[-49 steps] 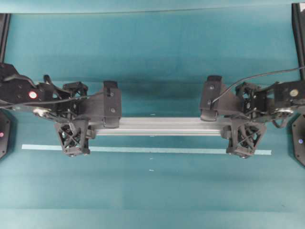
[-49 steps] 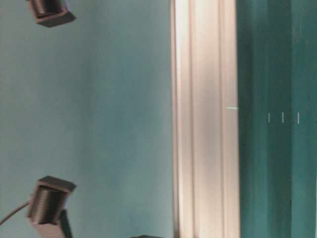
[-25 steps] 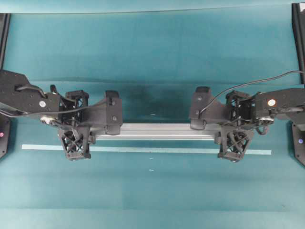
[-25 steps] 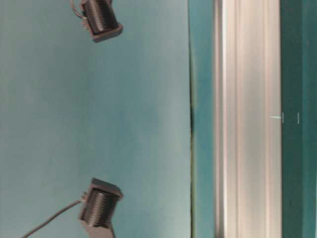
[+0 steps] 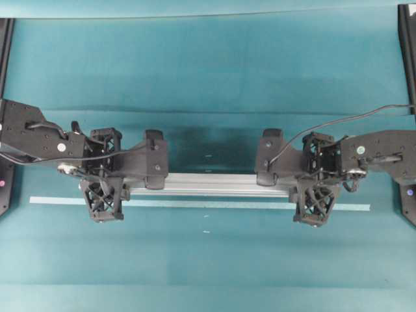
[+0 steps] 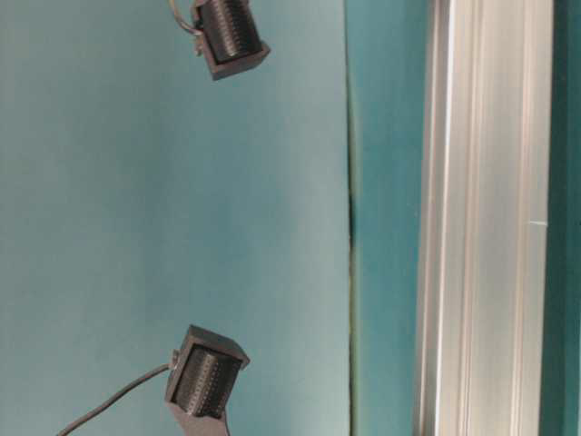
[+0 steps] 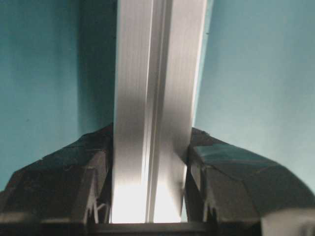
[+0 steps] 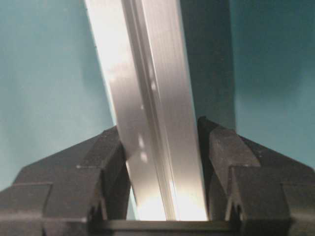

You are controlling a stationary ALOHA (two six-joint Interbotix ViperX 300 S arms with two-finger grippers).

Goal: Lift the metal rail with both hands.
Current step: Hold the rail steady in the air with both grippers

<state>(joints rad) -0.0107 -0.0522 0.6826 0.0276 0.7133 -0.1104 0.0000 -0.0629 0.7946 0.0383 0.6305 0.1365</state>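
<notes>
metal rail (image 5: 211, 184) ends hidden under tools

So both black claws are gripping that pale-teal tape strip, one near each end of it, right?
Not the tape strip. Both wrist views show the left gripper and the right gripper each closed on the metal rail, one near each end. In the overhead view the strip lies flat on the table beside the rail, ungripped.
</notes>
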